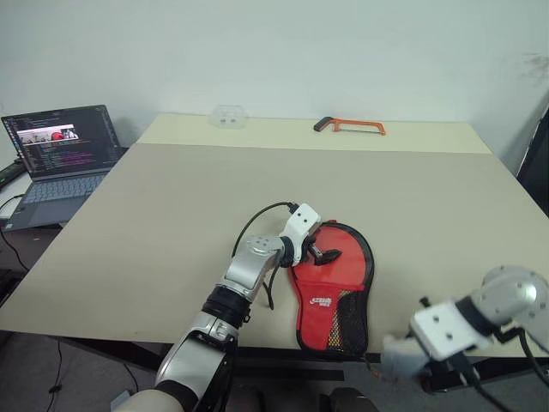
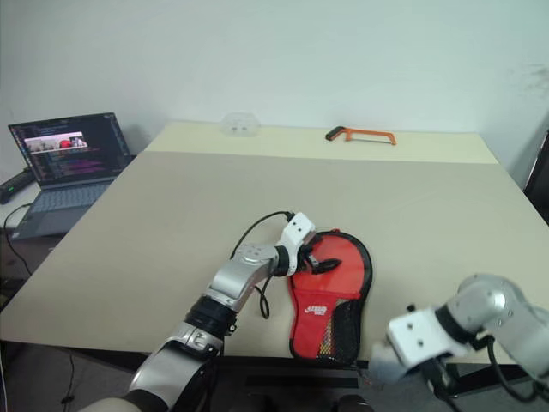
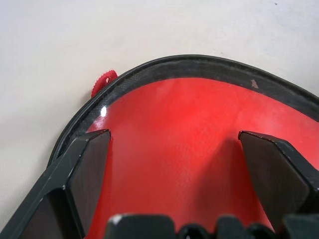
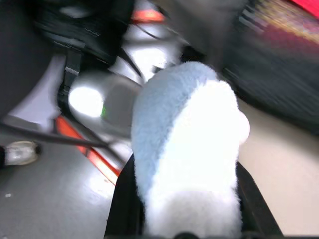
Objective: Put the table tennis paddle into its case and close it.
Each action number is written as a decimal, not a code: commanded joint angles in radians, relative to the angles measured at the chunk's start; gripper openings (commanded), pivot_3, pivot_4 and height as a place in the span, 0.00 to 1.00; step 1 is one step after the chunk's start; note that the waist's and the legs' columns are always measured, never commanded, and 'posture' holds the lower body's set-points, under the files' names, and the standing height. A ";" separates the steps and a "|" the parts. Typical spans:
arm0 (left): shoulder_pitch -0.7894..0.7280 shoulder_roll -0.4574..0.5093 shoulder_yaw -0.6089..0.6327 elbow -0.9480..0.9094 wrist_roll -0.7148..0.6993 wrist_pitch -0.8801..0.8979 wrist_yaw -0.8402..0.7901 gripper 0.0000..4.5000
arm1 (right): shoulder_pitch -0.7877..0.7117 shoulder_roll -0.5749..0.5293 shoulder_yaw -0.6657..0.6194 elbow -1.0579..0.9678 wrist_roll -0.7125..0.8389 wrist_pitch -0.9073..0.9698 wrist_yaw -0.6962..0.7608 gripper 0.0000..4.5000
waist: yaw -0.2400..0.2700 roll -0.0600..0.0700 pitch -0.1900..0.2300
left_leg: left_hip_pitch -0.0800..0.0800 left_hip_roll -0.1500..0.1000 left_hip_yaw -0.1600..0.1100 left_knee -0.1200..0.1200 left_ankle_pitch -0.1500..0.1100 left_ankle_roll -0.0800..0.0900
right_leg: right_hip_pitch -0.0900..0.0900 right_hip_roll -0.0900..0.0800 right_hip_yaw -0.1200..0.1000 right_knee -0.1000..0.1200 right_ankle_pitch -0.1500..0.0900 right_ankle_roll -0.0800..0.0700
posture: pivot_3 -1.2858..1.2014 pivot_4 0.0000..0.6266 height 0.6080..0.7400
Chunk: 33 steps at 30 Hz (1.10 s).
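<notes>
Open silver laptop (image 1: 60,163) cut off at left frame edge. Small clear plastic object (image 1: 229,115) at top centre: too small to identify. Right tool (image 1: 403,365), lower right: blurred.

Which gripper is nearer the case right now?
Left. The left gripper is open right over the rounded end of the case. The right gripper is off the table's near edge, beside the case's narrow end, holding something fluffy.

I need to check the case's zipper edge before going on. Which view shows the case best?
The left eye view: the whole case lies in sight, mesh pocket and logo up. The right eye view matches it. The left wrist view gives its round end close up between the left fingers.
</notes>
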 commanded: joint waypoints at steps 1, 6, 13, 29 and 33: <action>0.043 0.017 -0.007 -0.014 -0.010 0.054 -0.023 1.00 | -0.031 0.006 0.004 0.073 -0.061 -0.032 -0.006 0.14 | 0.002 0.000 0.000 | 0.000 0.000 0.000 0.000 0.000 0.000 | 0.000 0.000 0.000 0.000 0.000 -0.001 | 0.52 0.24 1.00; 0.086 0.097 0.025 -0.237 -0.116 0.037 -0.168 1.00 | -0.054 0.006 -0.018 0.112 -0.017 -0.012 0.052 0.42 | 0.000 0.001 0.002 | -0.004 0.001 0.001 -0.001 0.000 0.000 | -0.005 0.001 0.000 0.001 -0.001 -0.001 | 0.52 0.24 1.00; 0.060 0.299 0.059 -0.480 -0.223 0.065 -0.358 1.00 | -0.086 0.043 -0.135 0.200 0.152 0.110 0.057 0.94 | 0.003 -0.001 0.015 | -0.008 0.001 0.000 0.000 0.000 0.000 | -0.007 0.001 0.000 0.002 0.000 -0.002 | 0.52 0.24 1.00; 0.401 0.950 0.591 -0.390 -0.383 -0.016 -0.654 1.00 | 0.494 0.265 -0.978 0.170 0.481 0.380 -0.141 1.00 | 0.008 -0.004 0.022 | -0.010 0.002 -0.001 -0.001 -0.004 -0.001 | -0.008 -0.001 -0.004 0.001 -0.004 -0.004 | 0.52 0.24 1.00; 0.486 0.998 0.642 -0.307 -0.348 -0.067 -0.633 1.00 | 0.578 0.283 -1.004 0.181 0.480 0.371 -0.129 1.00 | 0.002 -0.004 0.022 | -0.009 0.003 0.002 -0.001 -0.004 0.000 | -0.009 -0.001 -0.001 0.001 -0.005 -0.005 | 0.52 0.24 1.00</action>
